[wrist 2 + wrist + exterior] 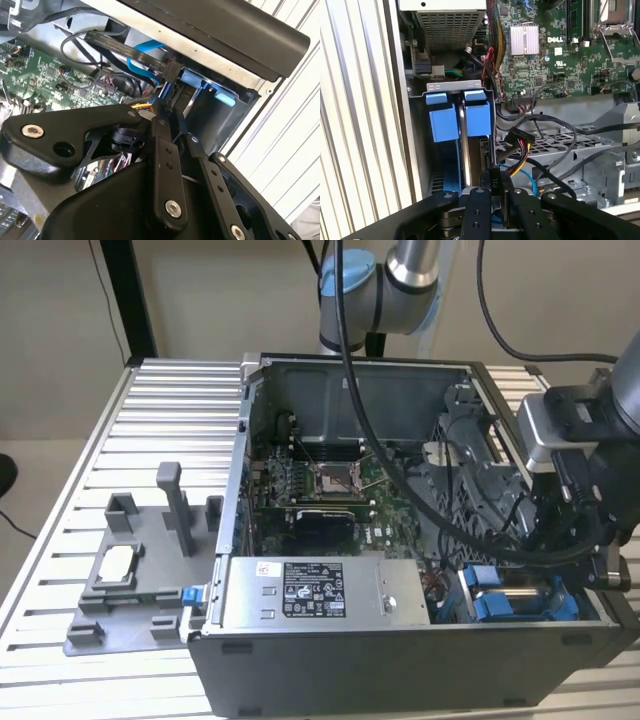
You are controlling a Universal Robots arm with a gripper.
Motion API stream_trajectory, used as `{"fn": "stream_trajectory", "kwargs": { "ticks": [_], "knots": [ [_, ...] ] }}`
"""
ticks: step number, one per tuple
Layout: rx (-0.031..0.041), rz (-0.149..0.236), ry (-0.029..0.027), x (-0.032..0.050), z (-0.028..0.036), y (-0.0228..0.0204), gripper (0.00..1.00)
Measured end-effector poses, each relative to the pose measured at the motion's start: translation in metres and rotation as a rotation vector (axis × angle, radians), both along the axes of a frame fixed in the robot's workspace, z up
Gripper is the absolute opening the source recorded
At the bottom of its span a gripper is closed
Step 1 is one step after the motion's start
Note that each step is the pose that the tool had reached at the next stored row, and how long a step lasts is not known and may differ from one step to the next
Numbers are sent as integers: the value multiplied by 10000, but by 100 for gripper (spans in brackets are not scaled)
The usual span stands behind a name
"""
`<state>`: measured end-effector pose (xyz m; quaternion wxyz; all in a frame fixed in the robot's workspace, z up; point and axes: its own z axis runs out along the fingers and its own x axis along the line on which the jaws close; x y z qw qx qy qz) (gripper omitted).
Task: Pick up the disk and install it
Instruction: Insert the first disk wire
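Ribbed aluminium table (170,390) carries one open computer case (400,660), and the pincer (495,194) reaches into its corner bay. One disk (454,122) sits in that bay just ahead of the pincer, its two blue tabs (479,112) side by side. Whether the pincer is clenched on it I cannot tell. Seating it well, I judge, means keeping it square to the bay, pressing evenly, and staying off the cable bundle (522,150) just beside the pincer. One power box (320,590) lies right beside the bay.
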<state>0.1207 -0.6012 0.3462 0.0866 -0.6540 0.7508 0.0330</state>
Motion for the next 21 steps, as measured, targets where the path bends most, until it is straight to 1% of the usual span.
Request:
{"fn": "stream_trajectory", "kwargs": {
  "ticks": [5, 7, 13, 21],
  "knots": [
    [3, -111, 0, 69, -17, 0, 0],
    [1, -114, 1, 84, -28, 0, 0],
    [1, -108, 0, 84, -52, 0, 0],
    [1, 75, 7, 84, -56, 0, 0]
  ]
}}
